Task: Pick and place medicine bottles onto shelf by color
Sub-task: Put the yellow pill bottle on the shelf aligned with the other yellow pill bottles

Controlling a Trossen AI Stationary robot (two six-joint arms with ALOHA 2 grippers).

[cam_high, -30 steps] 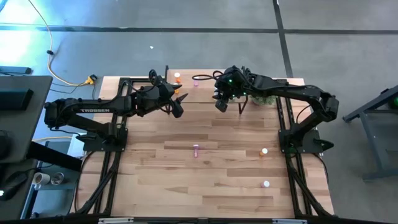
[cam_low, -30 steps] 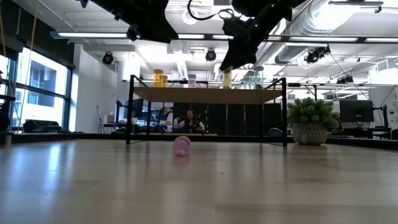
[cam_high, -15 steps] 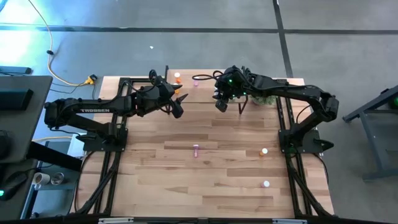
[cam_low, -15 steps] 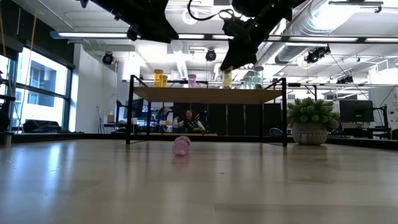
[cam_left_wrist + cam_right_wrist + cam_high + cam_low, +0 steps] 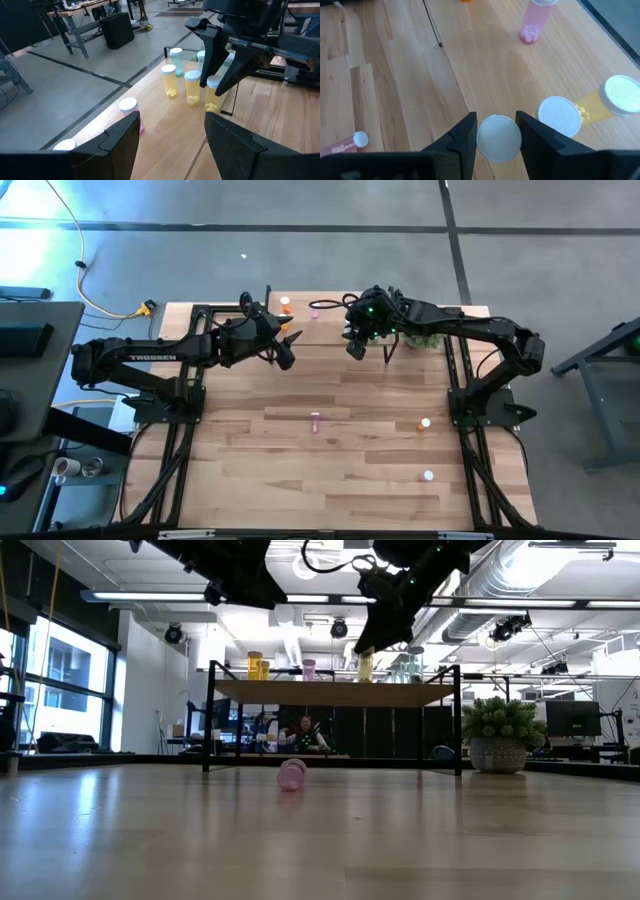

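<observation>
A pale wooden surface (image 5: 350,470) stands on grey concrete floor, with an open workshop of windows, ceiling ducts and a seated person (image 5: 303,734) visible beyond it. At the far edge stands the shelf (image 5: 335,692), a potted plant (image 5: 498,736) beside it; yellow bottles (image 5: 192,88) and a pink bottle (image 5: 131,113) stand grouped on the board, leaving bare wood between the groups. The right hand (image 5: 498,134) hangs over the shelf with its fingers (image 5: 462,137) set close either side of a yellow bottle's white cap (image 5: 498,138); whether they pinch it cannot be told. The left hand (image 5: 170,135), fingers spread and holding nothing, hovers by the shelf's near edge. A pink bottle lying down (image 5: 316,419) and two others (image 5: 424,423) dot the open middle. Nothing has visibly shifted from a second earlier
</observation>
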